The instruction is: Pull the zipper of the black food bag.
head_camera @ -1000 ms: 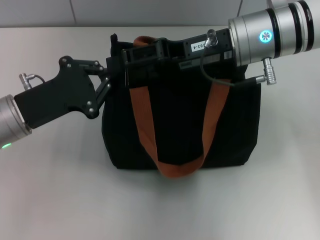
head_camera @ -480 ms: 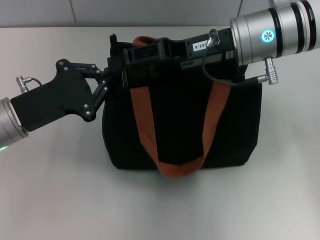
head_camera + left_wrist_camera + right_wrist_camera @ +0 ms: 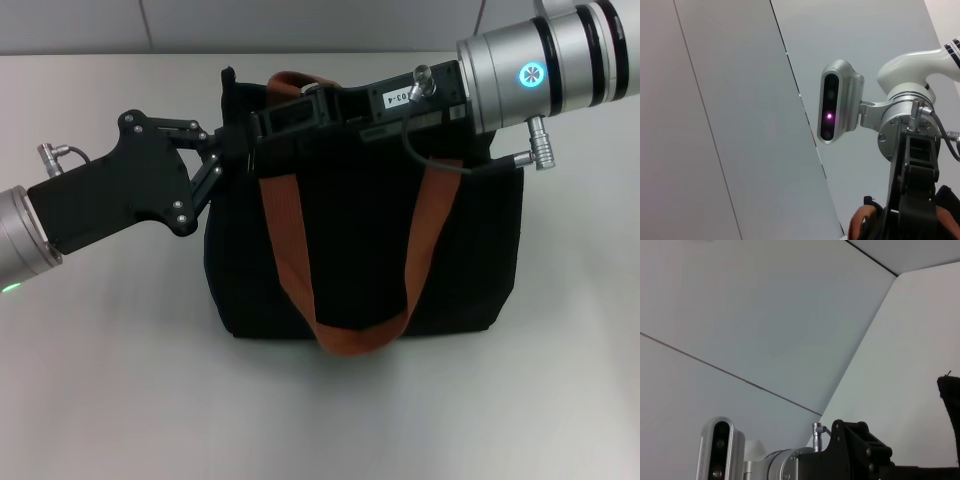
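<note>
Soft black food bag (image 3: 360, 250) will slump, so left hand (image 3: 235, 150) pins its 10 o'clock corner, right hand (image 3: 275, 118) works the tiny hidden zipper; grip states: can't tell.

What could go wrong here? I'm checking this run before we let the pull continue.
1. The bag stands upright and looks soft; with both end effectors at its top edge, a sideways pull could tip or drag it.
2. The zipper is hidden behind the right end effector, so a slipped grip could go unnoticed.
3. The left end effector sits close to the right one; they could collide, or snag the orange handle.
</note>
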Available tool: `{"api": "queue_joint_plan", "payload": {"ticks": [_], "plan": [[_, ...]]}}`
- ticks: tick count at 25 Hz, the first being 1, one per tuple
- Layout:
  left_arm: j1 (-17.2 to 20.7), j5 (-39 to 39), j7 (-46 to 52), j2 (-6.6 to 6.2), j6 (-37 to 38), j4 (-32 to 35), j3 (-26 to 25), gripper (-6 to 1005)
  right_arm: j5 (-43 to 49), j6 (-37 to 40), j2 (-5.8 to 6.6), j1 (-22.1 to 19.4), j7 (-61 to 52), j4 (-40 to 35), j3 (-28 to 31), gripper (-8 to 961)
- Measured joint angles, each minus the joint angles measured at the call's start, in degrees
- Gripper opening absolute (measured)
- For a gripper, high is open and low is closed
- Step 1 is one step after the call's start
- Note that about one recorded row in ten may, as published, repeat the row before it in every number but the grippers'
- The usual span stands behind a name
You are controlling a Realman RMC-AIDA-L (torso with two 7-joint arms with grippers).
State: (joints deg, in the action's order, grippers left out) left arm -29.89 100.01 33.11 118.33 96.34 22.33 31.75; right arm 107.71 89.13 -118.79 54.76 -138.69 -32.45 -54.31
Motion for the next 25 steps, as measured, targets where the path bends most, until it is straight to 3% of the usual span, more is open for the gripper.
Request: {"api": "queue_joint_plan", "payload": {"ticks": [6,25], "plan": [[0.24,0.30,1.52,0.09,0.14,1.76,0.22,58,0.45,-0.44,0.11,-0.17,0.00,-0.19,-0.09,545],[0.03,0.35,3.12,-0.05,-0.65,3.50,0.41,64,1.44,-0.03,0.37,-0.22,-0.07,-2.26,-0.24,529]]}}
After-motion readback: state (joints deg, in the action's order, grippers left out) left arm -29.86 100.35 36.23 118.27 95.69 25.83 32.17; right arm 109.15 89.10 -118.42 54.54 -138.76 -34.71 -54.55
